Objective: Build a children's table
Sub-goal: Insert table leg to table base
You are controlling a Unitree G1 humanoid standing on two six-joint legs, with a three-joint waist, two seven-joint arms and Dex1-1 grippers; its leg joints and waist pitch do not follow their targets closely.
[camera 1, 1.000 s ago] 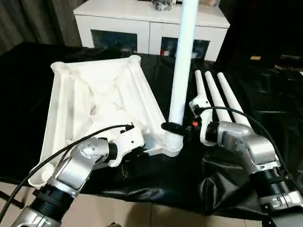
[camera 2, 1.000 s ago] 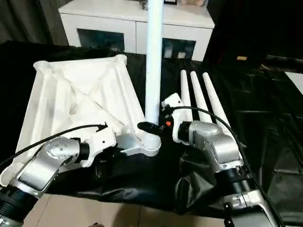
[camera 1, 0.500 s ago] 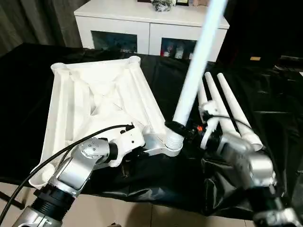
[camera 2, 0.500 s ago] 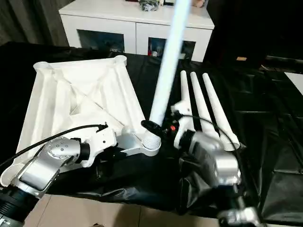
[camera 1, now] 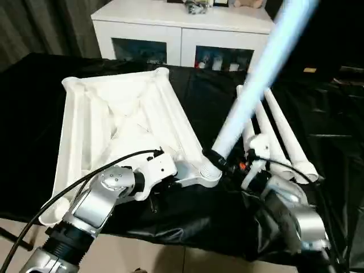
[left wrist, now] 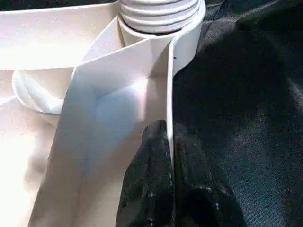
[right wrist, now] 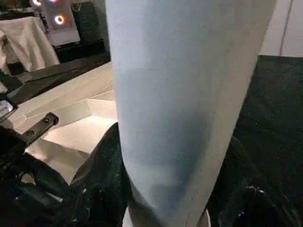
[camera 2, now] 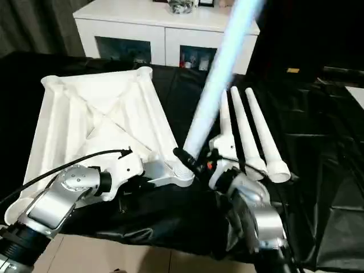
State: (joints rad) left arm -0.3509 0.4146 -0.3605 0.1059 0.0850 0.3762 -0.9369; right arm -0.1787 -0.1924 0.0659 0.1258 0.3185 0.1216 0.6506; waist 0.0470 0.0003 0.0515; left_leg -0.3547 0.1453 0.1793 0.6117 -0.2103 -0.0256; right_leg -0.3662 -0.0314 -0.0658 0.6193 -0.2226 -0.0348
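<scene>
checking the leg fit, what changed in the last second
The leg held by the right gripper went from upright to leaning hard toward the robot's right, its threaded foot at the near corner socket. The right arm dropped lower. Unchanged: the left gripper pinching the tabletop wall, and three spare legs lying on the black cloth.

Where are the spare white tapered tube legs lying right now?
The three spare white tapered tube legs lie side by side on the black cloth, right of the upturned white ribbed plastic tabletop.

left gripper point(left wrist: 169, 142) fingers pinched together; right gripper point(camera 1: 219, 161) fingers clasped part-open.
</scene>
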